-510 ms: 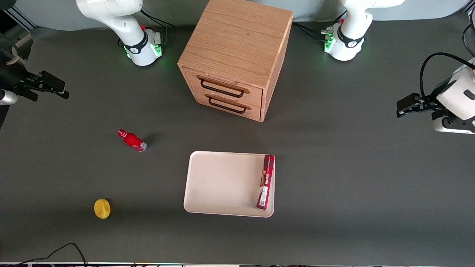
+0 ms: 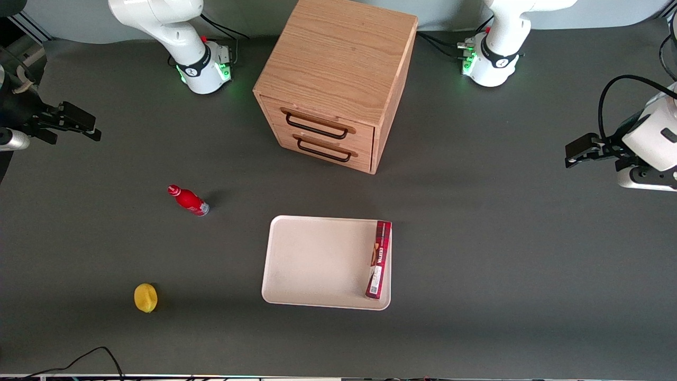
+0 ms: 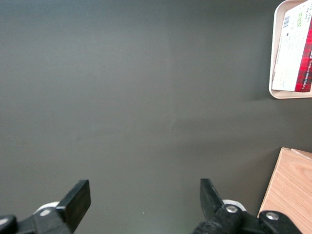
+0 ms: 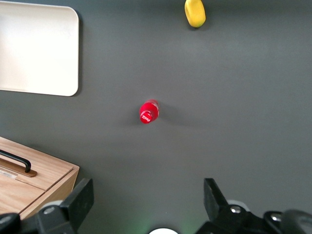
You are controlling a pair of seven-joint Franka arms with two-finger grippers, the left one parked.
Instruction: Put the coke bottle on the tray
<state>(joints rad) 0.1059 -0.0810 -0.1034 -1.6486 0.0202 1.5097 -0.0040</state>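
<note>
Large flat cream tray near the front camera, dark-red box along one edge. Small bright red coke bottle stands upright on the table, well apart from it. Likely light, stiff, slick: grasp the body. Gripper, fingers spread, high above, well apart.

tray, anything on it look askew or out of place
On the tray a long dark-red box lies along the rim at the parked arm's end, its upper end just inside the edge. The coke bottle stands upright on the table, off the tray. The claw hovers open, away from both.
</note>
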